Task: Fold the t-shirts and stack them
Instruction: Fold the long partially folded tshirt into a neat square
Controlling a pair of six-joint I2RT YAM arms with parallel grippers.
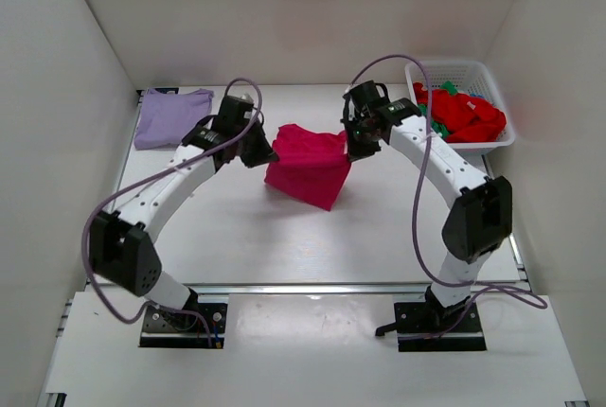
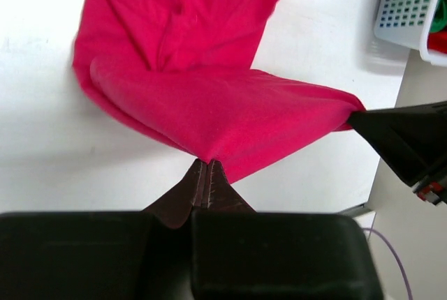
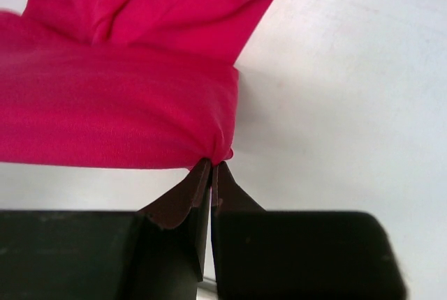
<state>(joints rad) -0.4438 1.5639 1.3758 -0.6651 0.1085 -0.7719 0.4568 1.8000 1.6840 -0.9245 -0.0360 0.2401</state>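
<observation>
The magenta-pink t-shirt (image 1: 308, 166) hangs folded over the middle of the table, stretched between both grippers. My left gripper (image 1: 269, 153) is shut on its left edge; the left wrist view shows the cloth (image 2: 209, 98) pinched at the fingertips (image 2: 206, 164). My right gripper (image 1: 352, 147) is shut on its right edge, and the right wrist view shows the cloth (image 3: 119, 105) bunched at the tips (image 3: 213, 164). A pale lavender t-shirt (image 1: 170, 115) lies folded at the back left. Red and green shirts (image 1: 464, 114) fill the basket.
A white lattice basket (image 1: 469, 71) stands at the back right corner; its corner shows in the left wrist view (image 2: 412, 0). White walls close in the table on three sides. The right gripper's black tip (image 2: 405, 139) shows in the left wrist view.
</observation>
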